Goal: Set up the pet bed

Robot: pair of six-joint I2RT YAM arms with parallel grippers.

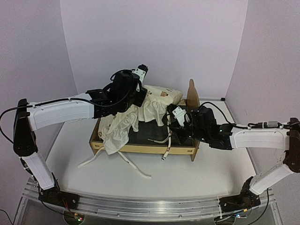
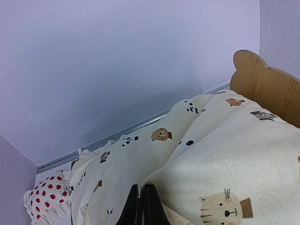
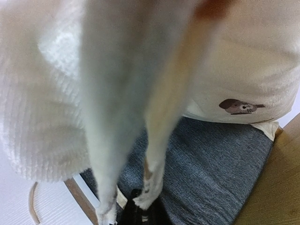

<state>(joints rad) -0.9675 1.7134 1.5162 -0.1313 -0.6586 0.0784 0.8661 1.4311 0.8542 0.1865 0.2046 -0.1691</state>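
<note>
hanging over the pet bed [image 1: 154, 149], left hand [image 2: 143, 190] clenches the cover [image 2: 225, 154], right hand [image 3: 140, 213] seemingly its ties [image 3: 157, 154].

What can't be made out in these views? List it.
Top view: the cover hides much of the base of the pet bed.
Right wrist view: ties blurred near the lens; right gripper cut off by bottom edge, grip unclear.
Left wrist view: pillow partly hidden by cover.

The pet bed [image 1: 140, 149] sits mid-table [image 1: 187, 183], headboard [image 1: 192, 93] at its right end; the cover [image 1: 123, 124] lies heaped over its left and rear. Ties [image 1: 133, 166] trail over the front rail onto the table; the pillow [image 2: 47, 197] lies beside the cover, away from the headboard.
</note>
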